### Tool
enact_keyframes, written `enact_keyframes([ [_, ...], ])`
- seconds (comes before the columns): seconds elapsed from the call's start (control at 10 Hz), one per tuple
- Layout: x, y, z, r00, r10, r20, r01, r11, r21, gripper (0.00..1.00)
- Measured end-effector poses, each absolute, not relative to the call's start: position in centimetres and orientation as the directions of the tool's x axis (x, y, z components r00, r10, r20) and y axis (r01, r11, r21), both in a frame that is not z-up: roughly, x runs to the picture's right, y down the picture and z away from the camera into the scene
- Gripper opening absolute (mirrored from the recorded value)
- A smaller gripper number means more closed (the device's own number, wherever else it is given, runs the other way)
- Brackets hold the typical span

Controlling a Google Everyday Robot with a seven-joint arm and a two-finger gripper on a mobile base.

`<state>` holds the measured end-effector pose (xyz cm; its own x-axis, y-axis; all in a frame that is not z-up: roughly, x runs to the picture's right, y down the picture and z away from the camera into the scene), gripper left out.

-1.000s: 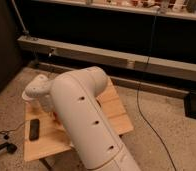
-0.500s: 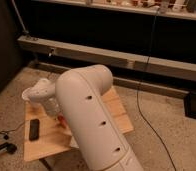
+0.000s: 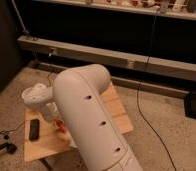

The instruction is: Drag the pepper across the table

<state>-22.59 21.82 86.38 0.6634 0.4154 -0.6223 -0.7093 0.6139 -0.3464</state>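
Camera view puts most of what you need behind the big white arm (image 3: 91, 120), which fills the middle and lower centre of the frame. You can see the pepper (image 3: 61, 126) as a small orange-red sliver at lower left, lying on the table (image 3: 118, 117) just at the arm's left edge and to the right of the black slab (image 3: 34, 129).

The claw (image 3: 55, 118) is down at the table at lower left, below the rounded white wrist (image 3: 37, 96) and right by the pepper. How wide it stands you cannot tell, and you cannot tell whether it is touching the pepper or only beside it.

Judging from this, you are at the contact stage of the drag: the claw is at the pepper, low on the wood. Your next move calls for steady downward pressure or a light pinch, then a slow sideways sweep along the planks. Keep the path off the black slab and short of the table edge, since the pepper may roll or slip out from under the tip.
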Motion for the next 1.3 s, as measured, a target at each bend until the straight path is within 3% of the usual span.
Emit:
enact_keyframes([
  [1.0, -23.9, 24.6, 84.9, 0.762, 0.287, -0.581, -0.580, 0.702, -0.413, 0.33],
  [1.3, -23.5, 25.1, 84.8, 0.777, 0.258, -0.575, -0.555, 0.711, -0.431, 0.14],
])
